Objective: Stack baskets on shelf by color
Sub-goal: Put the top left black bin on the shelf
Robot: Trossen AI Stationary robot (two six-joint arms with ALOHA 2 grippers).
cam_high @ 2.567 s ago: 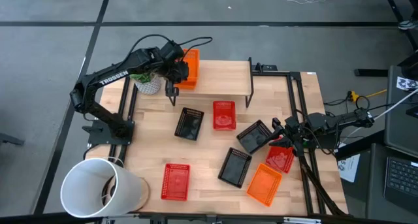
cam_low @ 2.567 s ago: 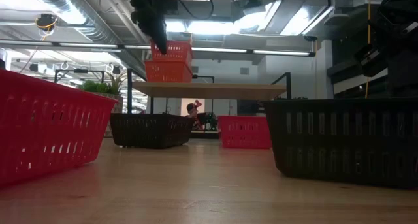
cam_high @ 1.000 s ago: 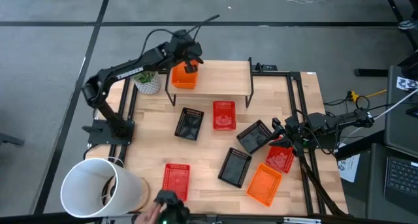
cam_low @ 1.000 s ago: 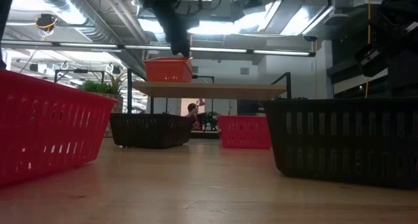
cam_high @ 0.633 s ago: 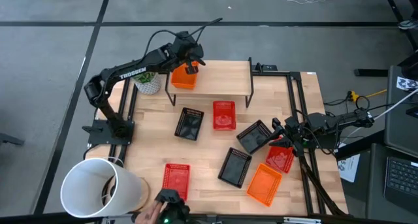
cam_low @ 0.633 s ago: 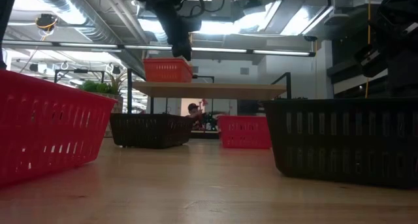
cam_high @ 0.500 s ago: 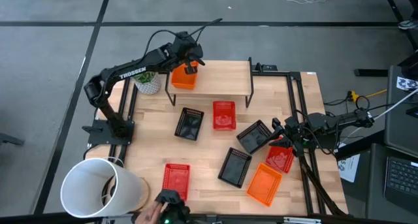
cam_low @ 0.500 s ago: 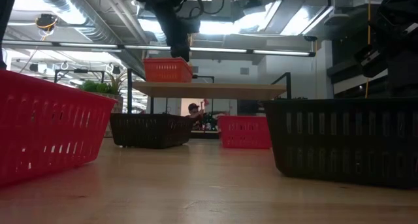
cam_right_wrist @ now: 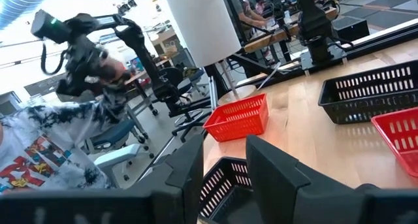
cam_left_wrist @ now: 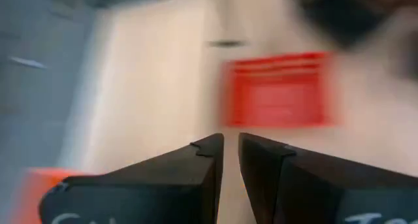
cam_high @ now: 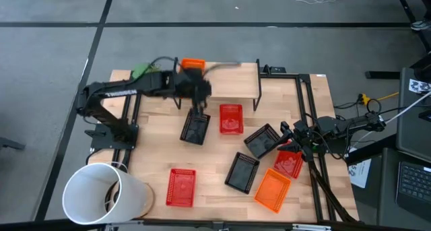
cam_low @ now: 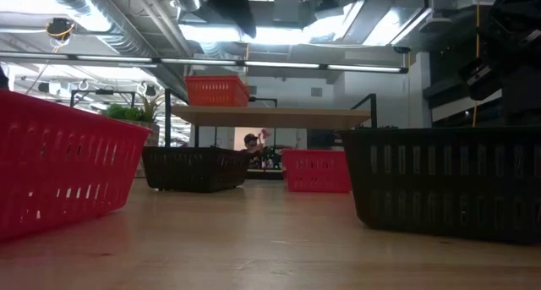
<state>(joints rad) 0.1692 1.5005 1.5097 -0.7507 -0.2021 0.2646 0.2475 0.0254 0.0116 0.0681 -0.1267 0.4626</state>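
High view: nearest on the counter (cam_high: 155,163) lie a red basket (cam_high: 180,187) and an orange basket (cam_high: 273,190). The right gripper (cam_high: 294,138) waits at the right edge, jaws parted and empty. Farther back, the left gripper (cam_high: 200,91) hangs above a black basket (cam_high: 195,128), jaws nearly closed and holding nothing. Beyond, an orange basket (cam_high: 192,64) sits on the shelf (cam_high: 232,79).
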